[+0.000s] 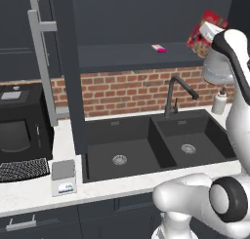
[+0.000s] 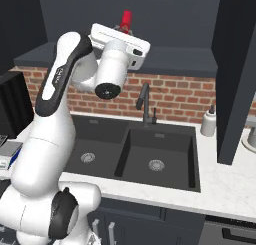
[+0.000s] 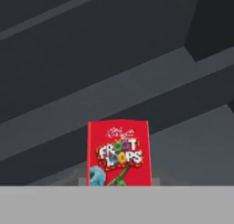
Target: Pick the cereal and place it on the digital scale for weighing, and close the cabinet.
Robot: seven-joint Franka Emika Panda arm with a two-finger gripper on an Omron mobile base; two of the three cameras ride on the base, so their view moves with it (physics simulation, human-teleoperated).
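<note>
While viewed from the left base camera, left to right: small square light-grey digital scale (image 1: 63, 176) with white front panel, standing on the white counter (image 1: 29, 194) beside the black double sink (image 1: 146, 148). Dark navy wall cabinet door (image 1: 68, 62) with long grey bar handle, swung open. Small pink flat item (image 1: 159, 49) lying on the cabinet shelf. Flat red cereal box (image 1: 201, 34), tilted, raised off the shelf at the cabinet's right end. Gripper (image 2: 125, 25) closed tight on the cereal box; box front upright in the hand view (image 3: 119, 153).
</note>
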